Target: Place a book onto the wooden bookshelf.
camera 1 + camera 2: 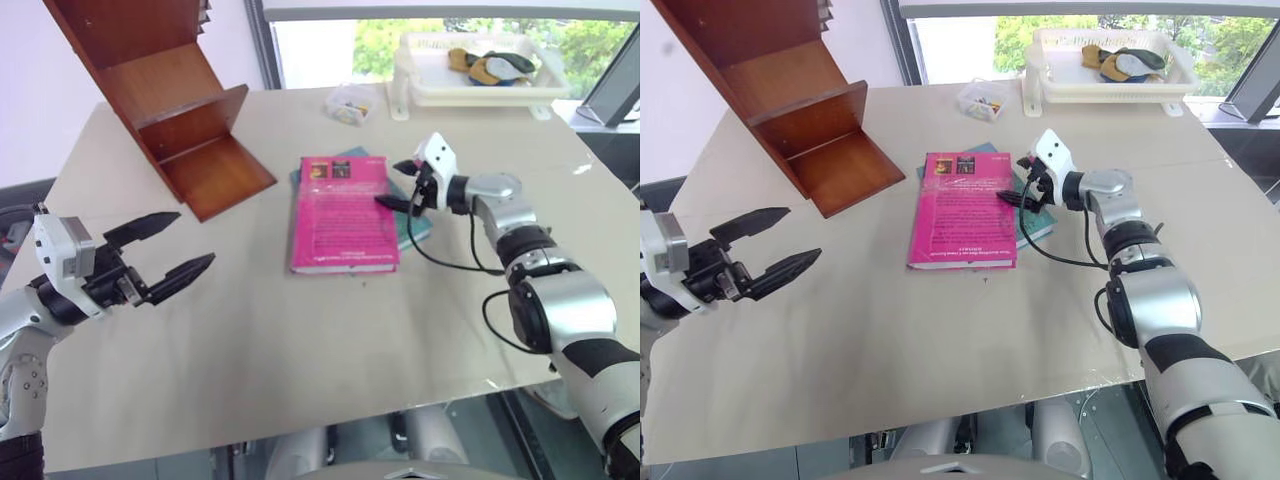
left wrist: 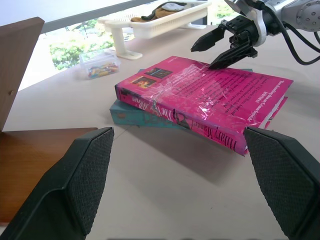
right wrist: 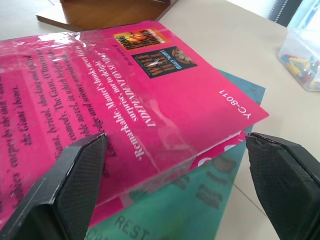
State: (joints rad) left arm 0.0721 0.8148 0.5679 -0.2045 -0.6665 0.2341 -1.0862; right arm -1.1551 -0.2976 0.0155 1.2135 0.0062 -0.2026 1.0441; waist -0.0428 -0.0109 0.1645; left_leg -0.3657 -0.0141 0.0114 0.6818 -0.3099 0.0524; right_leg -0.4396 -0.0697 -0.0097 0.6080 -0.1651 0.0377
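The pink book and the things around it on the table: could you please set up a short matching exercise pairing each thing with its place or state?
Things:
1. pink book
2. teal book
3. left gripper
4. white basket

Places or states:
A. open, away from the books, holding nothing
B. at the far edge of the table by the window
C. lying on top of another book
D. flat on the table, underneath another book

Pairs: 1-C, 2-D, 3-A, 4-B

Magenta book [image 1: 343, 212], teal book [image 3: 200, 200], reddish-brown bookshelf [image 1: 160, 100].
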